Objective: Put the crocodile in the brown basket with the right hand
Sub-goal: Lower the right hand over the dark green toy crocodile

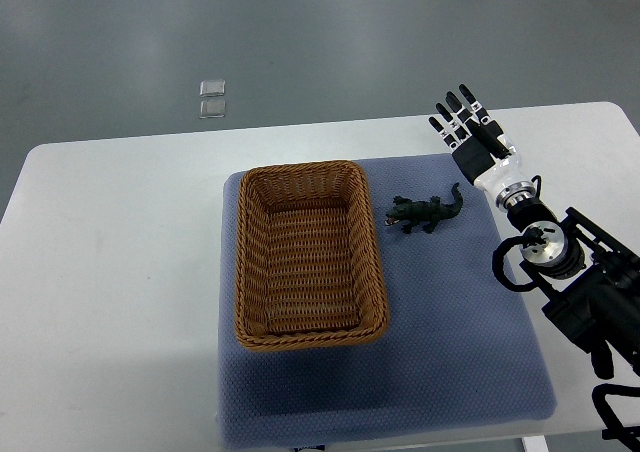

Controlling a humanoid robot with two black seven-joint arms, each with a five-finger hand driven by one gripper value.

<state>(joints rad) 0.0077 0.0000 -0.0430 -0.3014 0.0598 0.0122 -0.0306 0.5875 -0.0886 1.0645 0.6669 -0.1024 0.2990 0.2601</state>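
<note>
The crocodile (427, 213) is seen lying on the blue mat (450, 342), just beside the brown basket (243, 262) (at its 3 o'clock). The right hand (472, 137) is held apart at the crocodile's 1 o'clock, fingers outstretched, nothing grasped.

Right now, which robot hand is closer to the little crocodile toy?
Right. The right robot hand sits open up and to the right of the crocodile in the picture, not touching it. The left robot hand is out of view.
</note>
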